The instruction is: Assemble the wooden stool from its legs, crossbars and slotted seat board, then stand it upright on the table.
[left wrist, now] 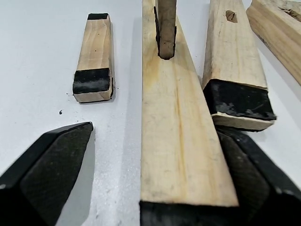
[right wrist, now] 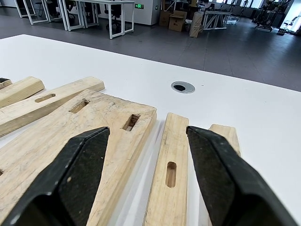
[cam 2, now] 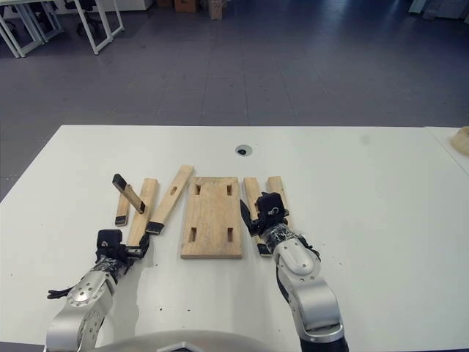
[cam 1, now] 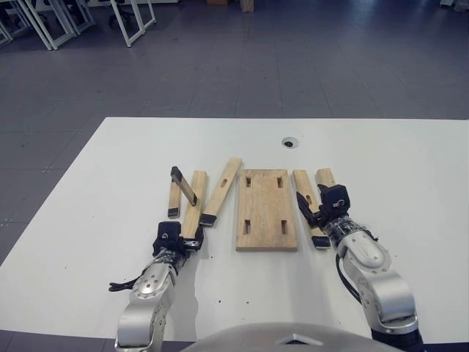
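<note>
Open lab or workshop hall, white table (cam 1: pixel 88 220) with cable grommet (cam 1: pixel 291 142), grey tiled floor (cam 1: pixel 293 66) beyond the table, white-framed desks (cam 1: pixel 44 22) and cardboard boxes (right wrist: pixel 176 21) far behind it.

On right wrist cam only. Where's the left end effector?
Observer: The left end effector is out of that view; the other views show it open, straddling the near end of the leg that lies left of the seat board.
Operator: Anything fitted yet?
Observer: One crossbar stands tilted in that leg's slot.
Operator: And the slanted leg I see next to the board?
Observer: The slanted leg lies flat and loose, with its black-capped near end just beside the left end effector.
</note>
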Robot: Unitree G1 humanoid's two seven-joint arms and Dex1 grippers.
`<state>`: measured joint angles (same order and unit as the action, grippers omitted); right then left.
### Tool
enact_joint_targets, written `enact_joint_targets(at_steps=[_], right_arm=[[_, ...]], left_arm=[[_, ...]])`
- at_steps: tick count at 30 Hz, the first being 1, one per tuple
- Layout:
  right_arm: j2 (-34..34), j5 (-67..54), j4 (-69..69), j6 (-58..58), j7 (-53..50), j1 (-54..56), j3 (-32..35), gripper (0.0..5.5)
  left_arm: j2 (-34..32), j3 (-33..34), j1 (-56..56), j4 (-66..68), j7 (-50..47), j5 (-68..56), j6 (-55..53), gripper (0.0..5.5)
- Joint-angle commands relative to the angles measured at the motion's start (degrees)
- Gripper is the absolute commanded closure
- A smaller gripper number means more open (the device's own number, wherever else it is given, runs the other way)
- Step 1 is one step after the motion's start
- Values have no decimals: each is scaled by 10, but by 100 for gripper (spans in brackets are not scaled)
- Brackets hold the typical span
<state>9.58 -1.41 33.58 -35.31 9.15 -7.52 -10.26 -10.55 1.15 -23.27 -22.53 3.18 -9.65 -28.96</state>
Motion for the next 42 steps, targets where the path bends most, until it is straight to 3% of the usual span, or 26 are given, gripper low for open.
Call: enact_joint_targets(at_steps=[1, 11, 13, 17, 20, 23, 27, 30, 33, 38, 42], right_arm=[[2, 1, 0, -12, -1, 12, 3, 250], [-10, -6, -1, -34, -14, 36, 28, 250], [-10, -6, -7, -39, -19, 52, 40, 250], [4, 1, -56, -36, -36, 102, 96, 250], [8, -25, -103, -47, -36, 169, 150, 250], [-8, -132, -135, -88, 13, 252, 210, 250], [-55, -502, -174, -263, 84, 385, 347, 169], [-46, -718, -221, -327, 79, 432, 374, 123], [-25, -774, -264, -346, 62, 446, 372, 64], [-2, -838, -304, -347, 9, 455, 348, 59], [3, -890, -303, -335, -23, 458, 316, 59]], left_arm=[[0, -33, -55, 28, 11, 6, -66, 188], [12, -31, -60, 63, 7, 5, -58, 346], [31, -3, -47, 70, 0, -11, -34, 346], [83, 99, 74, -91, -65, -90, -22, 346], [52, 134, 244, -180, -93, -141, -77, 346], [40, 154, 344, -157, -69, -230, -124, 346], [64, 168, 370, -72, 10, -421, -184, 346], [61, 172, 368, -37, 59, -542, -221, 346], [38, 188, 397, -3, 74, -649, -247, 346], [-1, 169, 428, 18, 95, -766, -269, 346], [-7, 122, 410, 11, 100, -767, -266, 346]])
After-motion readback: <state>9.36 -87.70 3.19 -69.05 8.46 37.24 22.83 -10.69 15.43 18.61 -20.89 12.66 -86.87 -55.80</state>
